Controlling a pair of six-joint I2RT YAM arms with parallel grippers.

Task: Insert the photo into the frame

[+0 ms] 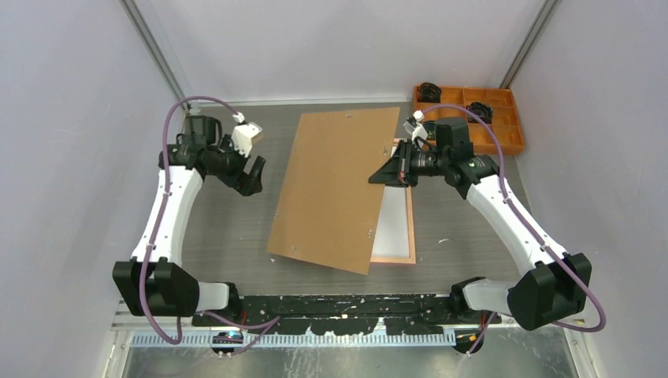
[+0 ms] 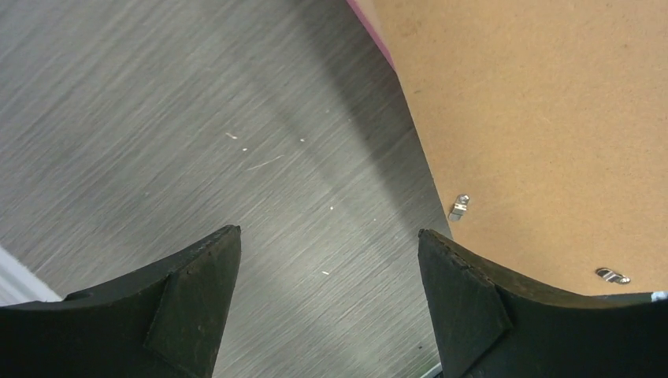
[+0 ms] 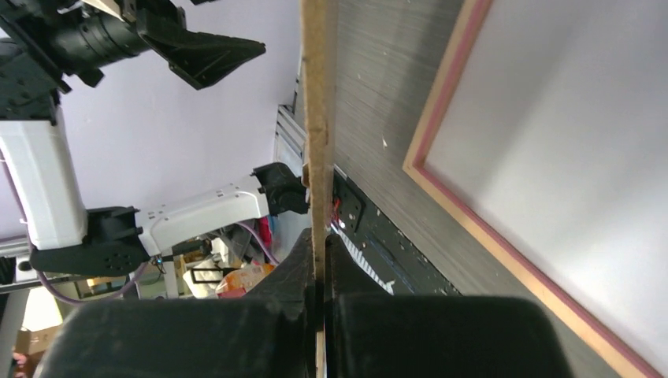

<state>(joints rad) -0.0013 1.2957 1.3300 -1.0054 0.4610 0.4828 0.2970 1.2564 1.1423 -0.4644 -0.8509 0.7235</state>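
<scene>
The frame (image 1: pixel 411 228) lies flat on the table, its tan and pink border (image 3: pixel 449 102) around a plain white surface (image 3: pixel 567 142). No blue print shows, so the photo is hidden or face down. A brown backing board (image 1: pixel 335 185) with small metal clips slants over the frame's left side, its right edge lifted. My right gripper (image 1: pixel 391 172) is shut on that lifted edge, and in the right wrist view the board (image 3: pixel 317 118) stands edge-on between the fingers of the gripper (image 3: pixel 319 272). My left gripper (image 1: pixel 254 177) hangs open and empty (image 2: pixel 329 236) over bare table left of the board (image 2: pixel 543 102).
An orange compartment tray (image 1: pixel 504 126) with dark parts stands at the back right corner. Grey walls close in the table on the left, back and right. A thin pink edge (image 2: pixel 370 24) shows beside the board in the left wrist view.
</scene>
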